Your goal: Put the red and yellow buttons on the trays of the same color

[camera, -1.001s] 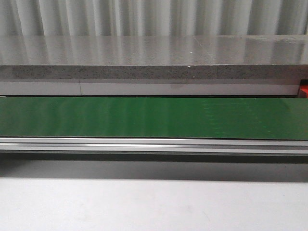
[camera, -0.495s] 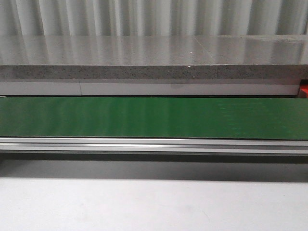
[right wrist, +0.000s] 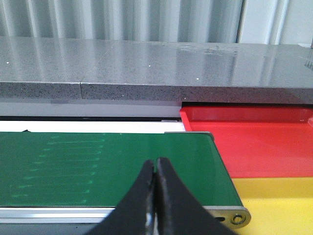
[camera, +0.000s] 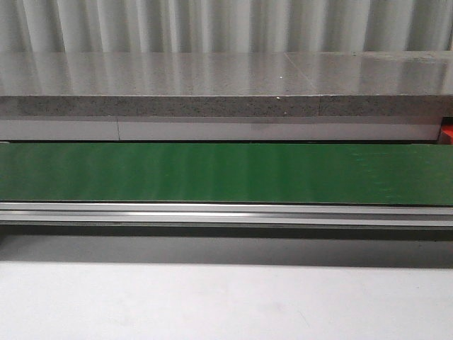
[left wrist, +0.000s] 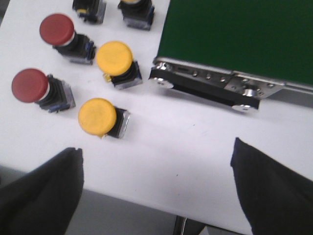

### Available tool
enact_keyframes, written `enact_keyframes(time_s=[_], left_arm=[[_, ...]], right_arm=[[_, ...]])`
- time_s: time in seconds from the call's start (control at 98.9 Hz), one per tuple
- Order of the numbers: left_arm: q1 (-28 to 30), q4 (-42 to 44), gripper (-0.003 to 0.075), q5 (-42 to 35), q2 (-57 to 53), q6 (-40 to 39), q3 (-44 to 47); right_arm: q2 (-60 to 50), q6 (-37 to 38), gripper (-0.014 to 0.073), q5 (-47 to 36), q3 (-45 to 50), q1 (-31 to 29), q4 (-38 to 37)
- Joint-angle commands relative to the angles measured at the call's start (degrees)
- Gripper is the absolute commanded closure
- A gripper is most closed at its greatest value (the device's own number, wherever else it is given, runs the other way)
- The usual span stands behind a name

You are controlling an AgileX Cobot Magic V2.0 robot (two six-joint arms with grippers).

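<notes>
In the left wrist view, two red buttons [left wrist: 56, 28] [left wrist: 30, 85] and two yellow buttons [left wrist: 114, 58] [left wrist: 97, 116] lie on the white table beside the end of the green belt [left wrist: 239, 34]. Two more buttons [left wrist: 88, 7] [left wrist: 136, 10] are cut off at the picture's edge. My left gripper [left wrist: 156, 159] hangs open over bare table near the yellow button, holding nothing. My right gripper [right wrist: 156, 164] is shut and empty over the belt [right wrist: 98, 166]. Past the belt's end lie the red tray [right wrist: 254, 142] and the yellow tray [right wrist: 279, 205]. Neither gripper shows in the front view.
The green conveyor belt [camera: 226, 172] runs across the front view with a metal rail [camera: 226, 212] along its near side. A grey stone ledge [camera: 226, 85] stands behind it. A sliver of the red tray [camera: 447, 133] shows at the far right.
Faint marks on the green belt shifted to the right and faded. Nothing else differs in the front view.
</notes>
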Motion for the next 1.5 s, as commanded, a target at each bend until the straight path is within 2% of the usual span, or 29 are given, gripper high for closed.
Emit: enact_keyframes(time_s=[0.0,0.152,0.263,0.475,0.859,1.021,1.112,1.243,1.344,1.486], left_arm=[[2.2,1.0,0.0159,0.3,3.4,-0.8,-3.3],[8.0,0.6,0.0159,2.3,8.5,1.3,-5.1],[13.4,-3.2,0.0159,4.2,12.4,5.4,-5.7],[21.3,-9.1,0.0159,2.1,20.0,8.9,-5.7],[22.4,-10.4,0.0160,-6.7,31.9,9.0,-5.7],[22.4,-10.6,0.0170,-12.7,34.5,9.0,-5.7],[22.4,-10.9,0.0239,-13.7,35.2,9.0,-5.7],[22.4,-10.9,0.0419,-13.7,35.3,9.0,-5.7],[22.4,-10.9,0.0526,-13.5,35.3,9.0,-5.7],[22.4,-10.9,0.0622,-13.9,35.3,9.0,-5.7]], right_arm=[[-0.8,-0.2,0.0661,-4.2,-0.4,-0.5,-0.4],[-0.8,-0.2,0.0661,-4.2,-0.4,-0.5,-0.4],[-0.8,-0.2,0.0661,-4.2,-0.4,-0.5,-0.4],[-0.8,-0.2,0.0661,-4.2,-0.4,-0.5,-0.4],[-0.8,-0.2,0.0661,-4.2,-0.4,-0.5,-0.4],[-0.8,-0.2,0.0661,-4.2,-0.4,-0.5,-0.4],[-0.8,-0.2,0.0661,-4.2,-0.4,-0.5,-0.4],[-0.8,-0.2,0.0661,-4.2,-0.4,-0.5,-0.4],[-0.8,-0.2,0.0661,-4.2,-0.4,-0.5,-0.4],[-0.8,-0.2,0.0661,-4.2,-0.4,-0.5,-0.4]])
